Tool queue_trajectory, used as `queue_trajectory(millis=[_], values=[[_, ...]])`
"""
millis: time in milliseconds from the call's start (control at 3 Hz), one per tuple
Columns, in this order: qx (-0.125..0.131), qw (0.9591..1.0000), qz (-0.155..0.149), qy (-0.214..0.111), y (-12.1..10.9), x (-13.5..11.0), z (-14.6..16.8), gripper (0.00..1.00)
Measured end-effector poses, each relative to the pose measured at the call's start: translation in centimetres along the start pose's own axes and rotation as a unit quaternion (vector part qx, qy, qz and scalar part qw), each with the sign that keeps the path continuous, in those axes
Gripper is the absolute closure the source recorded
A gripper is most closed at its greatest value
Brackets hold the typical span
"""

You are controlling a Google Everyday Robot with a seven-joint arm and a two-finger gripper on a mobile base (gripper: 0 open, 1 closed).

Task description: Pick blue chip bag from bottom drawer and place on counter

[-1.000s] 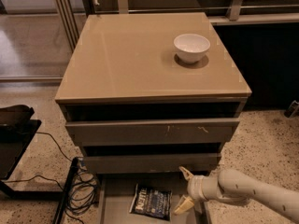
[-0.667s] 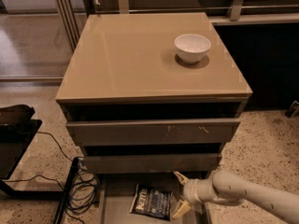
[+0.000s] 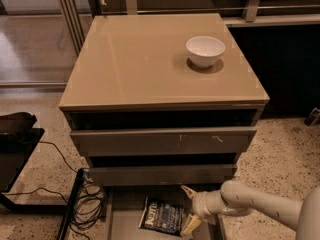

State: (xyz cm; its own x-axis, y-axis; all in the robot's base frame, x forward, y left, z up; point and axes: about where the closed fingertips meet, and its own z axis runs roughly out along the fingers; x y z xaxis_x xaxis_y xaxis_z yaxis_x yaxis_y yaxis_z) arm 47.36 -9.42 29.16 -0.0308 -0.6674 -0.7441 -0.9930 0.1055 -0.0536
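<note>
Nothing lifted yet: the blue chip bag (image 3: 161,215) lies in the bottom drawer (image 3: 123,225), the gripper (image 3: 189,208) spread wide beside it (apparently empty); the counter (image 3: 135,59) awaits.

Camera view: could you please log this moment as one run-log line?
stage: pre-grasp | gripper: open, at right edge of blue chip bag | bag: lying in open bottom drawer | counter: holds white bowl
</note>
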Motion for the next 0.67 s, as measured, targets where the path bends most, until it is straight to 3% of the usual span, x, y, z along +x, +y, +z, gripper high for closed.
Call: queue_trajectory(millis=[667], values=[[-0.012,0.9990,0.043,-0.005,-0.1,2.9,4.5,0.00]])
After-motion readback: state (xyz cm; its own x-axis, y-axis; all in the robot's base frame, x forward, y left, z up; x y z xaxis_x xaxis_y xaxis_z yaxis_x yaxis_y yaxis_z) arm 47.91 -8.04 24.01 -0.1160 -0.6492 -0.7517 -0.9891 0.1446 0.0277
